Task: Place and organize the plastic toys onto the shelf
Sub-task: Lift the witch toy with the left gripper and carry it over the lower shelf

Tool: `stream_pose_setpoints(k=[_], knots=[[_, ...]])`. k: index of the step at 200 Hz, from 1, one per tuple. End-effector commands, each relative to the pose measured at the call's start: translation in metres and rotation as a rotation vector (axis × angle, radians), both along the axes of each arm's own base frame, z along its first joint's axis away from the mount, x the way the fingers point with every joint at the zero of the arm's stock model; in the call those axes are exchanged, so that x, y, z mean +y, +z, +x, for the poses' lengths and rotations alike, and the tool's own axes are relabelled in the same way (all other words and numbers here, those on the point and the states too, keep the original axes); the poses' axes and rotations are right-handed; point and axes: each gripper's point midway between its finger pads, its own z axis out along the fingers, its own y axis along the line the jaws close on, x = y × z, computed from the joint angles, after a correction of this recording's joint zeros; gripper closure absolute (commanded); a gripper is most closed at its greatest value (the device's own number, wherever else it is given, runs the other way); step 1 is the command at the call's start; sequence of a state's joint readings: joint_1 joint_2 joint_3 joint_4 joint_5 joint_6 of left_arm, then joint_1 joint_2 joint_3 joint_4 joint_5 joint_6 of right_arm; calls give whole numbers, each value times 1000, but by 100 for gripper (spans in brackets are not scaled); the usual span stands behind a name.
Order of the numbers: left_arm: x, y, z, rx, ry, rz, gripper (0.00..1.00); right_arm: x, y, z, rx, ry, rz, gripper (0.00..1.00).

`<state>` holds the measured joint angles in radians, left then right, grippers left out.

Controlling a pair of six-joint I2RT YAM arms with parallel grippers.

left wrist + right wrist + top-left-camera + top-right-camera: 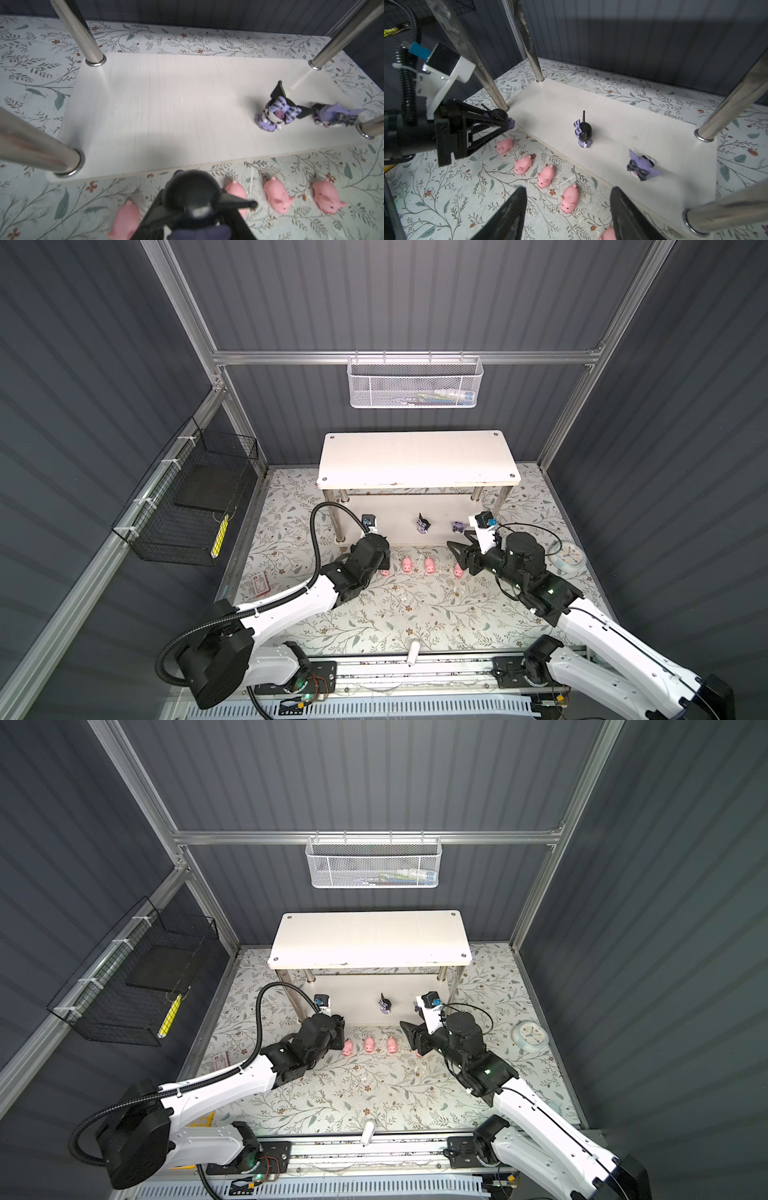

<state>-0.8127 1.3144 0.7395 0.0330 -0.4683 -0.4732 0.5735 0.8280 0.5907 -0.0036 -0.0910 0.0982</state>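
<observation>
Mid-frame in both top views, left tool [503,120] pinches the black-eared figure [191,191] at the front edge of the shelf [166,104]. Ease in, set it upright beside the standing figure [274,116]. Right tool [455,556] wide over the pigs [523,165].

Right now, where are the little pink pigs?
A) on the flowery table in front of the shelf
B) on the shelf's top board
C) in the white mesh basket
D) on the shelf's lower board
A: the pink pigs lie in a row on the flowery table, just in front of the shelf, none on its boards.
</observation>
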Motion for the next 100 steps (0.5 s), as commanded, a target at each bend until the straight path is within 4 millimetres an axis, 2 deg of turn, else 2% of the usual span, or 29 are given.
stream_pose_setpoints(k=[1, 56, 100], knots=[[-14, 20, 20, -57, -42, -36, 66, -1, 4, -5, -5, 7, 26, 34], [-15, 17, 51, -64, -25, -57, 66, -2, 13, -15, -16, 28, 57, 29], [-17, 13, 68, -61, -23, -67, 66, -3, 14, -17, -18, 27, 64, 24]])
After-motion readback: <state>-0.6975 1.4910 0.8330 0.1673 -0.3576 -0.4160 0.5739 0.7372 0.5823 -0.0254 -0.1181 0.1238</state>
